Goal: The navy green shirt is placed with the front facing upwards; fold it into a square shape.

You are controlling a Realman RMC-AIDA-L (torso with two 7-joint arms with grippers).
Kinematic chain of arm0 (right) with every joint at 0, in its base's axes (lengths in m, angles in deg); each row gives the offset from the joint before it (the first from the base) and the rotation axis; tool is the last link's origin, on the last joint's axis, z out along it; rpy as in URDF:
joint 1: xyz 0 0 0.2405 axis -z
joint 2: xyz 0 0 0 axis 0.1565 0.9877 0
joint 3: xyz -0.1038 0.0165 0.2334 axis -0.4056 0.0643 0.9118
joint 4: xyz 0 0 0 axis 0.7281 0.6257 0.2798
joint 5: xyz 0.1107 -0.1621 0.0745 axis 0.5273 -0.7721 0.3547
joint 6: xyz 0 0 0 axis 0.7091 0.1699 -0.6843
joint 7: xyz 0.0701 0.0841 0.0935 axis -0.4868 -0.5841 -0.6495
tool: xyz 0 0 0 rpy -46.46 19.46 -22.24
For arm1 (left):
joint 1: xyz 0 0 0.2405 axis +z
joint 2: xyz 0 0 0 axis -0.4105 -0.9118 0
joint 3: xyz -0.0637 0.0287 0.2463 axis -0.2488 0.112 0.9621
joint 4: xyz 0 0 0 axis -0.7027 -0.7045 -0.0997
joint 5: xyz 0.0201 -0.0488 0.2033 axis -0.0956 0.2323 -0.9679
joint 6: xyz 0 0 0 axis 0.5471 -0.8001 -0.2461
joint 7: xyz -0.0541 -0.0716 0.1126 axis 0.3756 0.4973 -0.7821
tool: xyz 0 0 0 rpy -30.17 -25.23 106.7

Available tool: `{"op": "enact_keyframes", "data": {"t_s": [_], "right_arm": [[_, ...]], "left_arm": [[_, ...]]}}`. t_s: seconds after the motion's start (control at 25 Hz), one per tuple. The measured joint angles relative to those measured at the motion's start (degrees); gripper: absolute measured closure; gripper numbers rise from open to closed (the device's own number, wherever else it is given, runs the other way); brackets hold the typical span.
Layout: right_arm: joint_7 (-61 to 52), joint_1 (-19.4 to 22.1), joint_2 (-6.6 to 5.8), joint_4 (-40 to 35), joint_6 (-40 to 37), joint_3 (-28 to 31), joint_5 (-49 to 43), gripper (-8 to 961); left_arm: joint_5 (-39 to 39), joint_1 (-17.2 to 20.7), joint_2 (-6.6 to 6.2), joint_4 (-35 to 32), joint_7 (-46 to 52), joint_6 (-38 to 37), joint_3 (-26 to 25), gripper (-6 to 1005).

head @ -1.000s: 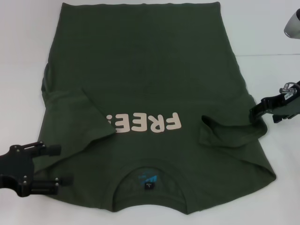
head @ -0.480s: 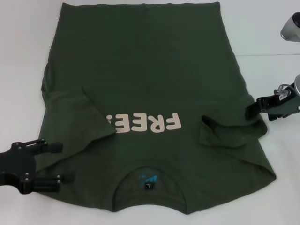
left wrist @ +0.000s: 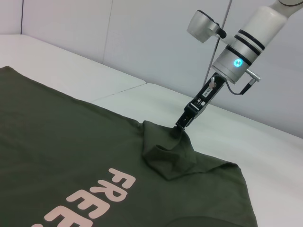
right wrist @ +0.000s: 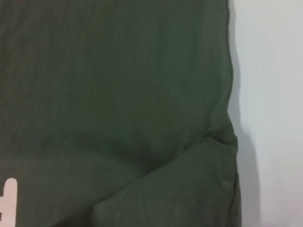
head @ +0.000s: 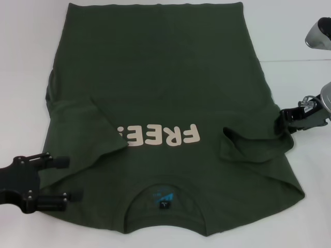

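Observation:
The navy green shirt point(head: 165, 77) lies flat, front up, with cream "FREE!" lettering point(head: 160, 136) and the collar with its blue label point(head: 162, 198) nearest me. Both short sleeves are folded inward over the chest. My left gripper point(head: 65, 179) is open at the shirt's near left shoulder edge, fingers spread along the cloth border. My right gripper point(head: 283, 115) sits at the right shoulder fold. In the left wrist view, the right gripper point(left wrist: 181, 126) is closing on a raised peak of the shirt point(left wrist: 71, 151). The right wrist view shows shirt cloth point(right wrist: 118, 94) and white table.
The white table point(head: 26, 77) surrounds the shirt, with bare surface left and right of it. A seam line in the table point(head: 295, 61) runs at the far right. The shirt's hem point(head: 155, 5) reaches the far edge of the view.
My right gripper has turned and moved slightly at the shoulder fold. My left gripper has hardly moved. The shirt has hardly moved.

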Motion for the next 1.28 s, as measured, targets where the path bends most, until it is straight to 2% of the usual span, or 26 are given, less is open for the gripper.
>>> {"op": "enact_keyframes", "data": {"t_s": [0.16,0.28,0.48,0.72,0.92,1.28], "right_arm": [[0.2,0.0,0.00,-0.1,0.1,0.0,0.0,459],[0.4,0.0,-0.01,-0.3,0.1,0.0,0.0,708],[0.5,-0.2,-0.10,-1.2,0.2,0.0,0.1,890],[0.8,0.0,-0.12,-3.4,1.1,0.5,4.5,898],[1.5,0.1,-0.74,-3.1,3.9,0.5,10.2,897],[1.8,0.7,-0.06,-1.1,11.0,0.4,15.7,856]], "left_arm": [[0.0,0.0,0.00,0.0,0.0,0.0,0.0,166],[0.0,-0.1,0.00,0.0,0.0,0.1,-0.1,167],[0.0,-0.4,0.00,0.0,0.0,0.1,-0.1,169],[0.0,-0.5,0.00,0.2,0.0,0.7,-0.2,170],[0.0,-0.7,0.00,0.7,0.0,1.1,-0.2,172],[0.0,-0.7,0.00,0.7,0.0,1.5,-0.2,175]]}}
